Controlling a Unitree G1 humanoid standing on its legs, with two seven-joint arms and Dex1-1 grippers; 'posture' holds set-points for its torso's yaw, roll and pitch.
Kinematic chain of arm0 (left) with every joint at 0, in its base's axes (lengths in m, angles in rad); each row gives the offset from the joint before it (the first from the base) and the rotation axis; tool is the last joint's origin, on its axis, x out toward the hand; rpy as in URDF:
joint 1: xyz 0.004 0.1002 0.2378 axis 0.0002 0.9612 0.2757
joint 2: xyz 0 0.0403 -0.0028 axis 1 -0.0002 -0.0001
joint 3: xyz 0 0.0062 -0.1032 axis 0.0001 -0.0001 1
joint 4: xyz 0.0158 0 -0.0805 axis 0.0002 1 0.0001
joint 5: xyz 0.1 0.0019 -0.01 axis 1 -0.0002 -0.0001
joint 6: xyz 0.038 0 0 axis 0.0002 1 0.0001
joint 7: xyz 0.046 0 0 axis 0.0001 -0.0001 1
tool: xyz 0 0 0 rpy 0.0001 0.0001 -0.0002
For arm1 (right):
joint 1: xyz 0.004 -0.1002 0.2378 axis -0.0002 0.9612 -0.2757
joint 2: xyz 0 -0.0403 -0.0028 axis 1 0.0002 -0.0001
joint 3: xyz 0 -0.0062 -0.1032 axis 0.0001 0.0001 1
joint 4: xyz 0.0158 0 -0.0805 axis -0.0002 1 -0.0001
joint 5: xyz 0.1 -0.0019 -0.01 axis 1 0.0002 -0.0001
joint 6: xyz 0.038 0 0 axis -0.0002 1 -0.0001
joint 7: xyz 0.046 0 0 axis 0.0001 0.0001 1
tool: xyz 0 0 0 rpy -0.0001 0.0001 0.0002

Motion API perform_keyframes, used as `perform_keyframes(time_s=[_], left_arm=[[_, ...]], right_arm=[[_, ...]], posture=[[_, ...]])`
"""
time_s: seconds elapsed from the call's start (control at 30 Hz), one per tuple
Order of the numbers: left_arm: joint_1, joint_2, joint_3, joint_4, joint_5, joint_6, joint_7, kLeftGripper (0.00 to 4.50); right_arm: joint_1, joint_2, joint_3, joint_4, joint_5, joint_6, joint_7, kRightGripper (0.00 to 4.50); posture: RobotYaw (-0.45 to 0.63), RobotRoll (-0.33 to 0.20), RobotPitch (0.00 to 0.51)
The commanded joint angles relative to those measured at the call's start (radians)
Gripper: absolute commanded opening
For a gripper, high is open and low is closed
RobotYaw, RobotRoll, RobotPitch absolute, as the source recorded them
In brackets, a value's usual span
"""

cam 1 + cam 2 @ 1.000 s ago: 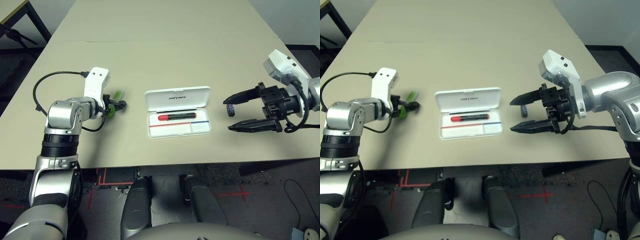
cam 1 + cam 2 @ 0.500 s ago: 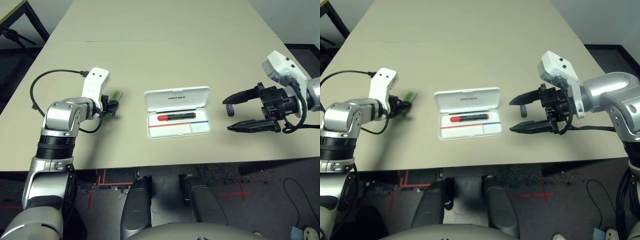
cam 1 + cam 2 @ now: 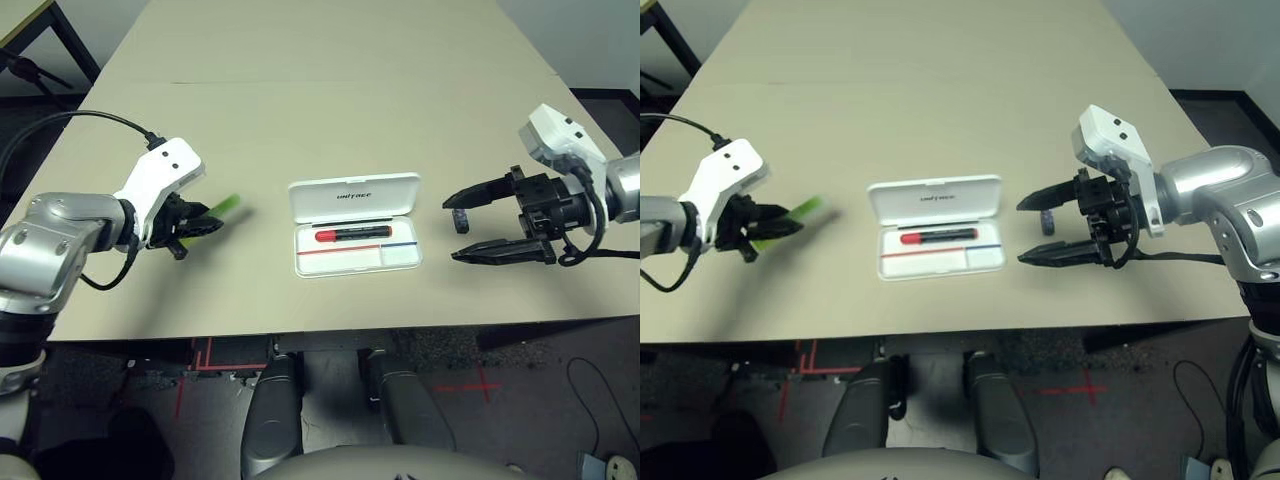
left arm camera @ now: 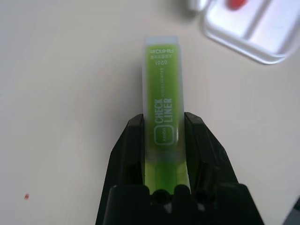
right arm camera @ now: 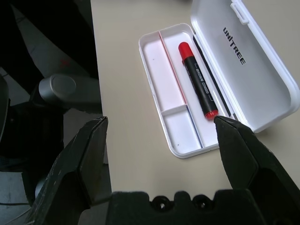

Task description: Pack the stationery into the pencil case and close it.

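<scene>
The left gripper (image 3: 205, 224) has lifted the green bar (image 4: 162, 123) off the table, fingers clamped on it (marker (image 3: 352, 234) already lies in the open case (image 3: 356, 236)). The right gripper (image 3: 487, 222) stays wide open, empty, by the small block (image 3: 459, 220). Next: carry the bar in.

Lime-green bar (image 4: 162, 117); white case (image 3: 355, 236); red marker (image 3: 352, 233)

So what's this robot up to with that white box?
It is packing stationery into the open pencil case. The red marker already lies inside. The left pincer is shut on the lime-green bar, off to one side of the case. The right pincer is open near the small dark block, which sits on the table.
</scene>
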Motion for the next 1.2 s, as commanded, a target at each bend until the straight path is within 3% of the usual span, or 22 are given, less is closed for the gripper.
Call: perform_keyframes(time_s=[0.03,0.23,0.8,1.2], left_arm=[[0.014,0.027,-0.031,-0.083,-0.029,-0.035,-0.071,1.09],[-0.058,-0.027,-0.113,-0.106,-0.004,-0.089,-0.092,1.09],[-0.297,-0.234,-0.405,0.019,0.176,-0.209,-0.140,1.09],[-0.317,-0.327,-0.485,0.030,0.239,-0.217,-0.157,1.09]], right_arm=[[-0.007,-0.002,0.016,0.006,-0.017,-0.015,0.009,4.50],[-0.006,-0.002,0.022,0.014,-0.029,-0.025,0.009,4.50],[0.003,0.001,0.034,0.019,-0.063,-0.041,0.010,4.50],[0.009,0.008,0.038,0.032,-0.094,-0.059,0.007,4.50]], posture=[[0.01,0.000,0.176],[0.00,0.000,0.172],[-0.01,0.000,0.171],[-0.01,0.000,0.166]])
